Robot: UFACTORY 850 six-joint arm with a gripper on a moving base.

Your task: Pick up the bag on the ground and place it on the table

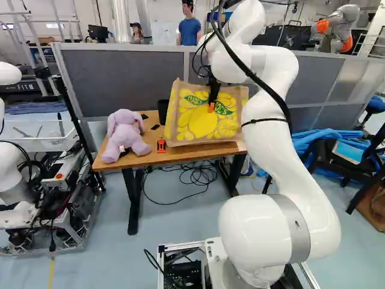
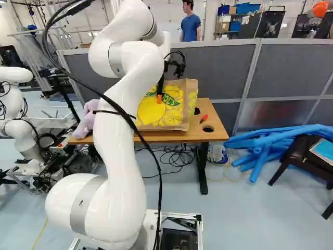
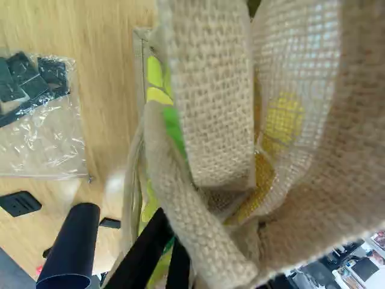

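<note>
The gripper (image 1: 211, 108) is at the printed side of the bag (image 1: 198, 129) — whether it clamps any cloth, I cannot tell. The bag stands upright on the table (image 1: 137, 161), a yellow fruit print and lettered green leaves on its front. Just beside the bag are a black cylinder (image 3: 71, 244) and a clear packet of dark pieces (image 3: 42, 135); left of it in the left base view sits a lavender plush toy (image 1: 125, 133) — and a red-handled tool (image 2: 202, 121) lies right of it in the right base view. Behind it rises a grey partition (image 1: 132, 69).
</note>
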